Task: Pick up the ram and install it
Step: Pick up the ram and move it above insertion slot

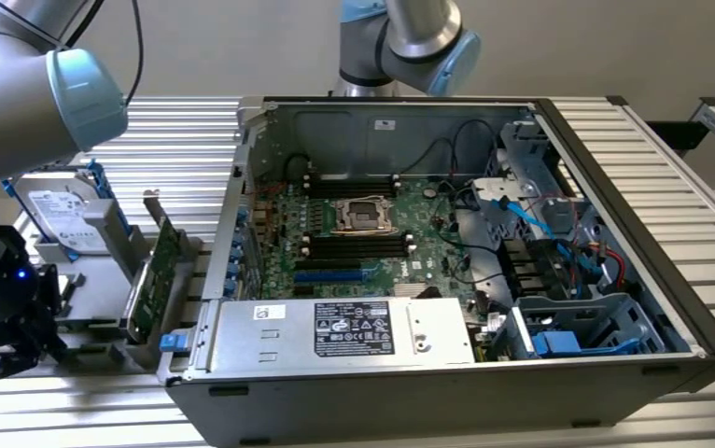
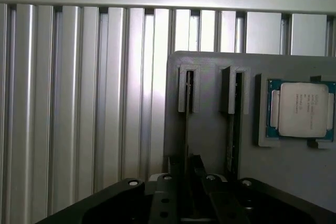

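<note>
The black gripper (image 1: pixel 3 355) hangs low at the grey plastic parts holder (image 1: pixel 90 303); near it stands an upright green expansion card with a metal bracket (image 1: pixel 148 280); beyond the card, well apart from the gripper, lies the open grey metal computer case (image 1: pixel 332 121), holding a big green motherboard (image 1: pixel 345 233).

The arm (image 1: pixel 28 112) was built of smooth, round silver-grey housings, each shaped like a thick tube. A pale blue cap (image 1: pixel 90 98) closed the end of the big one at the exterior view's left. A thin black cable (image 1: pixel 134 47) hung beside it. Further back a second joint (image 1: pixel 401 37) had the same silver shell and the same pale blue cover on its side. Below the silver parts the wrist turned matt black and carried a small blue light (image 1: pixel 21 274). The gripper (image 1: pixel 3 350) was black too, made of flat, angular plates, and the wrist view showed four round silver screws (image 2: pixel 132 183) set in a row across its body.
</note>
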{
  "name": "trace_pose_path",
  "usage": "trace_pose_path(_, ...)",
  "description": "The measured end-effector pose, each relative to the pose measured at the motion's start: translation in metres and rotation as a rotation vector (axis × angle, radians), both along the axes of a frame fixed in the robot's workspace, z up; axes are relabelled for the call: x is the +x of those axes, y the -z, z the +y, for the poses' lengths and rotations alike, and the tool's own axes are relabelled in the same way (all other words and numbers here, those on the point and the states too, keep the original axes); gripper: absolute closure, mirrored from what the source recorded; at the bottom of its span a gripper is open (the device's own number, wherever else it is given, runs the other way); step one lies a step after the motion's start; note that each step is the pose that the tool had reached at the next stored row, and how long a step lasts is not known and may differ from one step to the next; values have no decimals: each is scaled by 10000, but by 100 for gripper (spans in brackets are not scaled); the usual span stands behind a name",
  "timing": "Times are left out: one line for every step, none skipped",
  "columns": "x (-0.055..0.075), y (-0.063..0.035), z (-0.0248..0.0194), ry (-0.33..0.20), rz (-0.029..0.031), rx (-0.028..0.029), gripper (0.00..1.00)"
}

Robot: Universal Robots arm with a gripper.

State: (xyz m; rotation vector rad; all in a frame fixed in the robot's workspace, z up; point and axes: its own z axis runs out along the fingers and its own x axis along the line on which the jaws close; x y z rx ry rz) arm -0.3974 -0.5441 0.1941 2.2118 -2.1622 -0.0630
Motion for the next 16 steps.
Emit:
trace_pose_path(0,0,0,0,2,-1,72)
trace_pose_path(0,0,0,0,3,-1,79)
trace_pose_path(0,1,0,0,4,0,79)
trace_pose_path(0,1,0,0,4,-1,79)
trace_pose_path(0,1,0,1,5,0,81)
trace_pose_path(0,1,0,1,6,-1,81)
trace_pose_path(0,1,0,1,6,-1,86)
trace_pose_path(0,1,0,2,7,-1,86)
trace_pose_path(0,1,0,2,8,-1,86)
trace_pose_path(1,2,0,1,9,0,86)
trace_pose_path(1,2,-1,1,9,-1,86)
trace_pose_path(1,2,0,2,9,-1,86)
trace_pose_path(1,2,0,2,9,-1,86)
trace_pose_path(1,2,0,3,9,-1,86)
trace_pose_path(1,2,0,6,9,-1,86)
trace_pose_path(1,2,0,13,10,-1,86)
